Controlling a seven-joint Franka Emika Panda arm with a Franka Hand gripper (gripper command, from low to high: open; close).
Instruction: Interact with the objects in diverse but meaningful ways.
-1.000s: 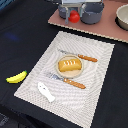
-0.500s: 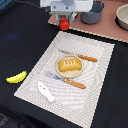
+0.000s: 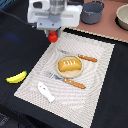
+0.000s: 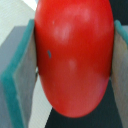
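The red tomato [image 3: 52, 36] hangs from the gripper [image 3: 52, 34] above the far corner of the striped placemat [image 3: 95, 90], on the exterior view's left, clear of the surface. Judging from that, one object is in hand and mid-carry; the rest look untouched. The bread loaf [image 3: 69, 65] sits on the round tan plate [image 3: 75, 74] at the mat's middle, with a wooden-handled knife [image 3: 80, 56] just beyond it and a wooden-handled fork [image 3: 70, 82] just in front. The small white piece [image 3: 45, 91] lies near the mat's near edge, and the banana [image 3: 17, 77] lies off the mat on the dark table [image 3: 15, 50]. A grey pot [image 3: 92, 12] and a bowl [image 3: 122, 17] stand at the back, the bowl cut off by the frame. The arm's housing hides the upper part of the gripper, and the tomato shows only as a small red blob beneath it.

In the wrist view the tomato fills nearly the whole picture, pinched on both sides between the grey pads [image 4: 22, 75], the jaws closed snugly on it. What lies below it is almost wholly blocked; only slivers of pale mat and dark table show.
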